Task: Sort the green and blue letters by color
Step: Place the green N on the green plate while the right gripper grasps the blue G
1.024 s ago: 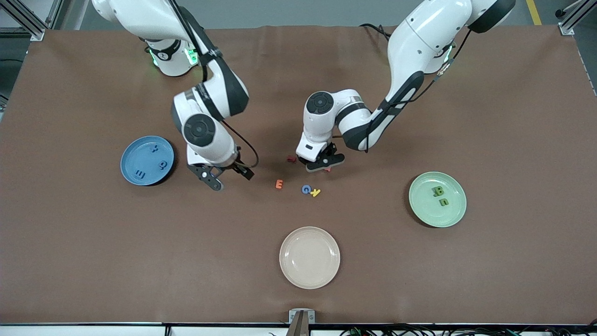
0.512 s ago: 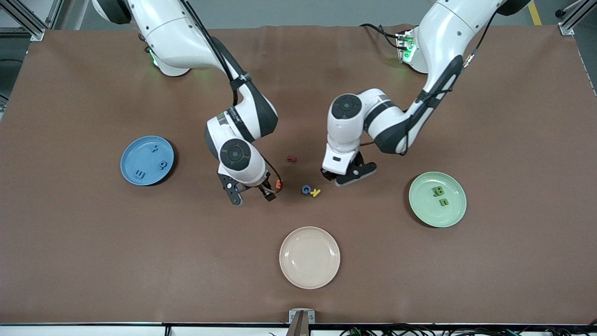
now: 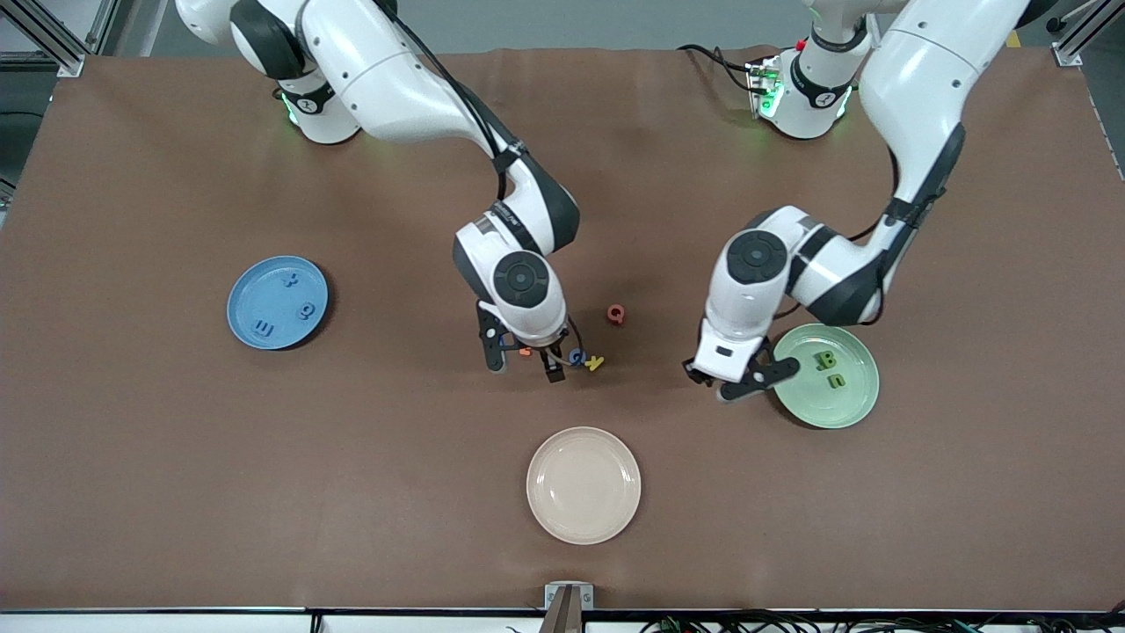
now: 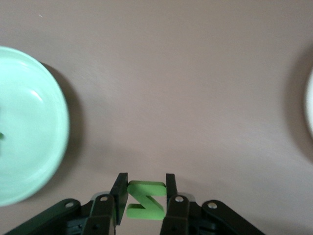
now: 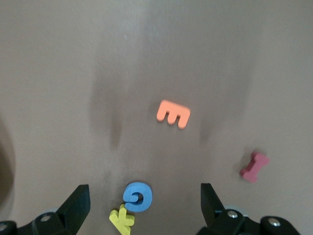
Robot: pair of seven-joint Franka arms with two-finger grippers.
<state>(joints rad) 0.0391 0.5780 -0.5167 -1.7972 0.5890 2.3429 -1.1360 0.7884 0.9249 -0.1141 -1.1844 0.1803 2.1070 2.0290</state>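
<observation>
My left gripper [image 3: 725,385] is shut on a green letter [image 4: 145,199] and holds it over the bare table just beside the rim of the green plate [image 3: 795,404]. That plate, which also shows in the left wrist view [image 4: 29,147], holds a green B [image 3: 825,360] and a green u [image 3: 837,381]. My right gripper [image 3: 525,362] is open over the middle of the table. A blue G [image 5: 138,196] lies between its fingers and also shows in the front view [image 3: 577,356]. The blue plate [image 3: 250,290] holds three blue letters.
An orange E [image 5: 173,113], a yellow letter [image 5: 122,220] touching the G, and a red piece [image 5: 254,166] lie near the right gripper. A red letter [image 3: 617,314] lies farther from the front camera. A beige plate [image 3: 584,519] stands near the front edge.
My right gripper moved from beside the blue plate to over the blue G. My left gripper carried the green letter from the table's middle to beside the green plate.
</observation>
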